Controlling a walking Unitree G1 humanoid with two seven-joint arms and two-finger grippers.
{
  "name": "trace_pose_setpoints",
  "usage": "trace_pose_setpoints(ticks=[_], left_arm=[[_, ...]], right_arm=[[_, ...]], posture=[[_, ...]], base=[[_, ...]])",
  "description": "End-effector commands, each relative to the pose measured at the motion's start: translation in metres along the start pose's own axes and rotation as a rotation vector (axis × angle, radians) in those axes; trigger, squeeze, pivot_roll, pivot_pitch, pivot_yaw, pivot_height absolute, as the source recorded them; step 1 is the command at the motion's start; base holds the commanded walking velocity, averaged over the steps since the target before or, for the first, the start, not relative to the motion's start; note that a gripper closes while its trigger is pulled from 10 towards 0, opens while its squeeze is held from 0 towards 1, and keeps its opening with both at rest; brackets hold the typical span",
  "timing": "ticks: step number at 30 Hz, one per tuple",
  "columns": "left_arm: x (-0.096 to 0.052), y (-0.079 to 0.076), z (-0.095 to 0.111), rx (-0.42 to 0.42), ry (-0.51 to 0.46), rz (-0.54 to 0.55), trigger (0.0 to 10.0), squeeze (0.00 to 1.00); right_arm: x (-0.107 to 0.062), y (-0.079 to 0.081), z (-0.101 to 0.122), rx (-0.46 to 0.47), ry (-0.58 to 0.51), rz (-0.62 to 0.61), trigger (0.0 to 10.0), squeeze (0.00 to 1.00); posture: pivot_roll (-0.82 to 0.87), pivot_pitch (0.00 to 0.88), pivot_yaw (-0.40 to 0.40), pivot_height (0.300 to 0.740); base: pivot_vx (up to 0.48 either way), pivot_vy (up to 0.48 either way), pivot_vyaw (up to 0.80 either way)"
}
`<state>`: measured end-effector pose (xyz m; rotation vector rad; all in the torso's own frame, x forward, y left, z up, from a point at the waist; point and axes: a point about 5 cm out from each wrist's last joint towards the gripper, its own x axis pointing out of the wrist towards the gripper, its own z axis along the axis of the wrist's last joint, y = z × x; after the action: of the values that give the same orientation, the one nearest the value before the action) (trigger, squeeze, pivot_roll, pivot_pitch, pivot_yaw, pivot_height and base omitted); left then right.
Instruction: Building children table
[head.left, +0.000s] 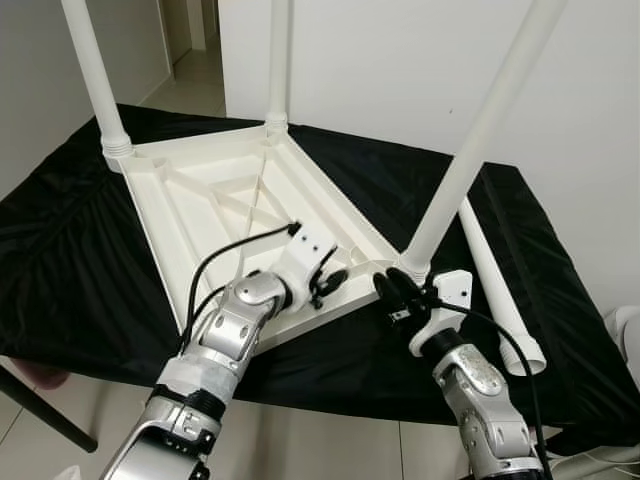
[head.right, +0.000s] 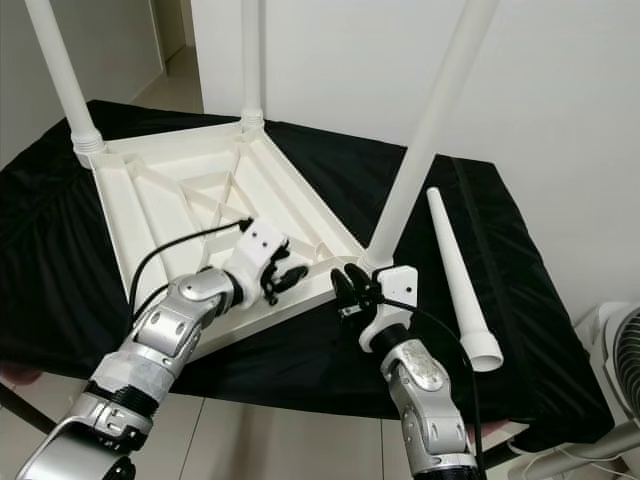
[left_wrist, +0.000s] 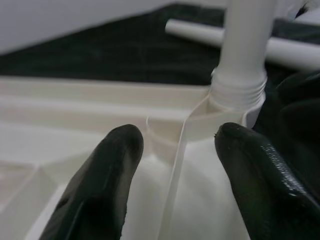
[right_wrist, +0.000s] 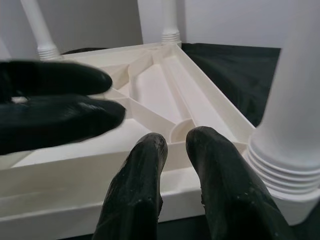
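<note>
Both arms low in frame, reaching fwd. Left gripper sits inside the upturned tabletop, just beside the near-right corner socket; fingers spread wide w/ a rib between them, holding nothing. Right gripper is at the outer edge of the same corner, touching or nearly touching the rim; fingers narrow, small gap, nothing clamped that I can see.

Tabletop lies underside up on black cloth over a table, ribs showing.

Progress: 3 legs already stand in corner sockets:
- far-left leg
- far-mid leg
- near-right leg, tilted a bit to the right, collar ridges visible at its base in the wrist views, same as on the other standing legs; looks seated.

4th leg lies loose on cloth, right of the tabletop, near but not touching it. Near-left corner is hidden behind the left arm, presumably the empty socket.

Judgement: roughly 3/4 done. Left: pick up loose leg, screw into last corner, flip table upright. Both grippers at the near-right corner suggests steadying or checking that joint, can't tell which.
</note>
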<state>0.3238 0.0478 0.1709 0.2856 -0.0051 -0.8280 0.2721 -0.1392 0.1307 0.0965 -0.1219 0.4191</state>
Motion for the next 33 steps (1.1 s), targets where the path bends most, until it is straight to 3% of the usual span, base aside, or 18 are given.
trace_pose_setpoints(ticks=[1, 3, 5, 8, 12, 14, 16, 18, 22, 33], left_arm=[[-0.002, -0.005, 0.0, 0.013, -0.019, -0.016, 10.0, 0.0], [-0.003, -0.006, 0.001, 0.014, -0.028, -0.024, 10.0, 0.0], [-0.013, -0.006, 0.008, -0.008, -0.102, -0.068, 10.0, 0.0], [-0.017, -0.007, 0.009, -0.015, -0.119, -0.089, 10.0, 0.0], [-0.036, -0.015, 0.005, -0.016, -0.14, -0.218, 10.0, 0.0], [-0.038, -0.015, 0.004, -0.02, -0.139, -0.228, 10.0, 0.0], [-0.049, -0.02, -0.003, -0.022, -0.093, -0.327, 10.0, 0.0], [-0.049, -0.02, -0.003, -0.022, -0.093, -0.327, 10.0, 0.0], [-0.071, -0.027, -0.025, -0.068, 0.059, -0.483, 10.0, 0.0], [-0.089, -0.021, -0.038, -0.044, 0.157, -0.482, 10.0, 0.0]], right_arm=[[-0.002, -0.004, -0.002, -0.009, 0.005, -0.021, 10.0, 0.0], [-0.002, -0.004, -0.002, -0.007, 0.007, -0.022, 10.0, 0.0], [-0.002, -0.002, -0.005, 0.0, 0.012, -0.029, 10.0, 0.0], [-0.002, -0.002, -0.006, 0.001, 0.012, -0.031, 10.0, 0.0], [-0.002, 0.0, -0.008, 0.012, 0.015, -0.035, 10.0, 0.0], [-0.002, 0.0, -0.008, 0.011, 0.015, -0.035, 10.0, 0.0], [-0.001, 0.001, -0.007, 0.014, 0.012, -0.031, 10.0, 0.0], [-0.001, 0.001, -0.007, 0.014, 0.012, -0.031, 10.0, 0.0], [0.001, -0.002, -0.006, 0.006, 0.012, -0.025, 10.0, 0.0], [0.005, -0.004, -0.004, 0.001, 0.008, -0.013, 10.0, 0.0]], posture=[[-0.06, 0.0, -0.063, 0.74], [-0.06, 0.0, -0.063, 0.74], [-0.06, 0.0, -0.063, 0.74], [-0.06, 0.0, -0.063, 0.74], [-0.05, 0.0, -0.068, 0.74], [-0.05, 0.0, -0.068, 0.74], [-0.05, 0.0, -0.072, 0.74], [-0.05, 0.0, -0.072, 0.74], [-0.04, 0.0, -0.075, 0.74], [-0.03, 0.0, -0.093, 0.74]], base=[[0.0, 0.0, 0.0], [0.0, 0.0, 0.0], [0.0, 0.0, 0.0], [0.0, 0.0, 0.0], [0.0, 0.0, 0.0], [0.0, 0.0, 0.0], [0.0, 0.0, 0.0], [0.0, 0.0, 0.0], [0.0, 0.0, 0.0], [0.0, 0.0, 0.0]])
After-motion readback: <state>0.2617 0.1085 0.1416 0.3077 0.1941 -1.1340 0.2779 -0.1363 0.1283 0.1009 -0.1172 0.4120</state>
